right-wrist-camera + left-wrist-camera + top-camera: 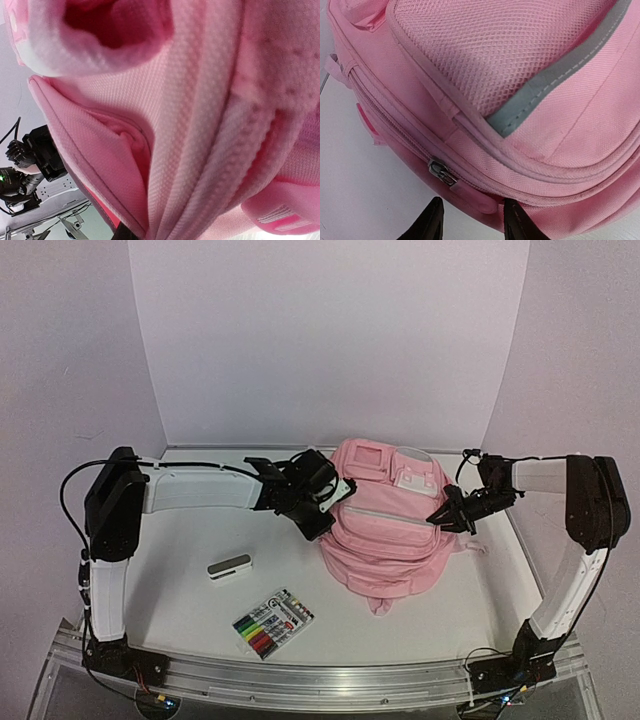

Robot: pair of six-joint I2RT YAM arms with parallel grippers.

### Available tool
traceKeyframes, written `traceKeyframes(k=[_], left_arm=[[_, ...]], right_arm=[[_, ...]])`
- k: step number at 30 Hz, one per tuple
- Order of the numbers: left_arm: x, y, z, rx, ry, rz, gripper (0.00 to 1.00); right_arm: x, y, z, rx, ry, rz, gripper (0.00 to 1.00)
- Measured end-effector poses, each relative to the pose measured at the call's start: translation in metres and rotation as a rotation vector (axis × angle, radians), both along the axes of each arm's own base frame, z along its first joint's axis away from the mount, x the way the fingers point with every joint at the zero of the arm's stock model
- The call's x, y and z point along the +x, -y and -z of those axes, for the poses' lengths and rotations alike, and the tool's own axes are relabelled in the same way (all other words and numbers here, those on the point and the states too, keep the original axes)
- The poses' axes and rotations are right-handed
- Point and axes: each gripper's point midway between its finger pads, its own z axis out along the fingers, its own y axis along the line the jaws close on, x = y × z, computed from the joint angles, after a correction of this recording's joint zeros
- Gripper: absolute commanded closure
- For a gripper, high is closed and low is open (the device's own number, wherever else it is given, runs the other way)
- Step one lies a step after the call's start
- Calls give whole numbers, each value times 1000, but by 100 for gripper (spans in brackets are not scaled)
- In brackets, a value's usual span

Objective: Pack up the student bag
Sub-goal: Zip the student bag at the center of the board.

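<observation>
The student bag [390, 525], a soft pink backpack, lies right of the table's middle with its white patches toward the back. My left gripper [325, 512] is at the bag's left side. In the left wrist view its black fingers [431, 221] stand open on either side of a pink zipper pull [470, 195] hanging from a metal slider [440, 171]. My right gripper [452, 516] is at the bag's right side, shut on a bunched fold of pink fabric [165, 165]. That fabric fills the right wrist view, and only a dark bit of one finger [122, 234] shows.
A pack of coloured markers [273, 623] lies near the front, left of centre. A small white and grey block [230, 567] sits behind it. White walls close the back and sides, and a metal rail [330, 680] runs along the near edge.
</observation>
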Motion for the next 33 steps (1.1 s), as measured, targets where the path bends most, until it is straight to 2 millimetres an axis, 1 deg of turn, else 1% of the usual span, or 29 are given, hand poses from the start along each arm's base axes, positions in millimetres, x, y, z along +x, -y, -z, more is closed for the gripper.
traceKeyframes(k=[4, 9, 10, 14, 18, 25, 33], left_arm=[[7, -1, 8, 17, 3, 1, 79], [9, -2, 8, 25, 8, 15, 97], [9, -2, 8, 24, 7, 13, 99], [9, -6, 4, 17, -3, 6, 100], [4, -6, -2, -9, -30, 17, 100], [-14, -6, 1, -37, -136, 21, 100], [-38, -4, -6, -147, -277, -40, 100]], right_arm=[[0, 0, 0, -3, 3, -5, 100], [0, 1, 0, -8, 5, -8, 100], [-1, 1, 0, -10, 4, -7, 100], [-1, 2, 1, -18, 0, -6, 100], [0, 3, 2, -24, -5, 2, 100], [0, 4, 11, -26, -29, 49, 100], [3, 4, 13, -20, -33, 103, 100]])
